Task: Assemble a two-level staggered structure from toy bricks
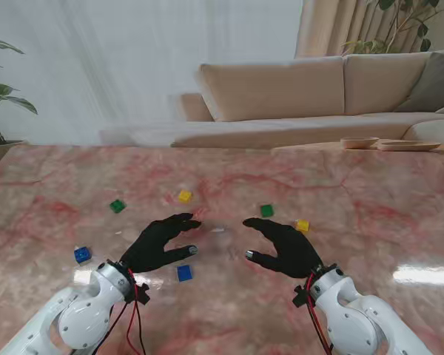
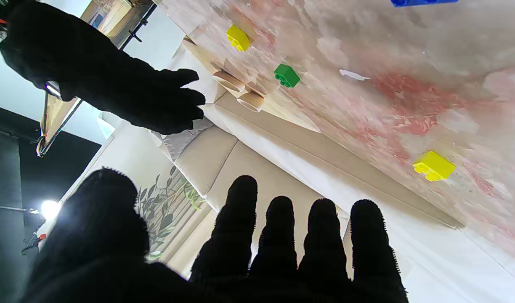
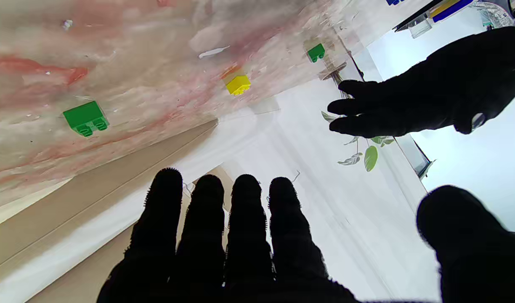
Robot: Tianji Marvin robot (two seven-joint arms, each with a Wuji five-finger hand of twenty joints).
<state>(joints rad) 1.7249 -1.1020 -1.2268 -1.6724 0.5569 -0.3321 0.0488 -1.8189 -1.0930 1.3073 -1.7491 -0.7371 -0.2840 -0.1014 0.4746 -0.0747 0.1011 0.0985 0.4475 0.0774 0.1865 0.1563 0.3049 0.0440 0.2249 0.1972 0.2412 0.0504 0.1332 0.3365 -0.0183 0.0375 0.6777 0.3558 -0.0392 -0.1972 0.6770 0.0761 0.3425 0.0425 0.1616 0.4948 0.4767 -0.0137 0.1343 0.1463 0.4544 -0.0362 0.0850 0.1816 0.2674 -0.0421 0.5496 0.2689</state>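
- Biggest thing in frame is the pink marble table (image 1: 52,192), with a beige sofa (image 1: 296,89) behind it and a leafy plant (image 1: 0,111) off to the far left.
- Left hand (image 1: 161,242) in its black glove hovers over the middle of the table, fingers spread and relaxed, holding nothing at all. Its wrist view shows the fingertips (image 2: 240,198) apart with nothing between them.
- Right hand (image 1: 285,247) mirrors it just to the right, also loose and empty, fingers pointing toward the left hand. The two are near each other but not touching.
- The bricks are all loose singles lying on the table, nothing stacked:
- a blue brick (image 1: 183,272) sits nearer to me, just beside the left hand
- another blue brick (image 1: 82,254) is out left, well apart from the rest
- a green brick (image 1: 117,205) is farther out on the left
- a yellow brick (image 1: 184,196) lies beyond the left hand's fingers
- a second green brick (image 1: 266,211) is just past the right hand
- a second yellow brick (image 1: 302,225) sits close beside the right hand's far side
- There's a tiny white fleck (image 1: 217,230) between the two hands; can't tell what it is.
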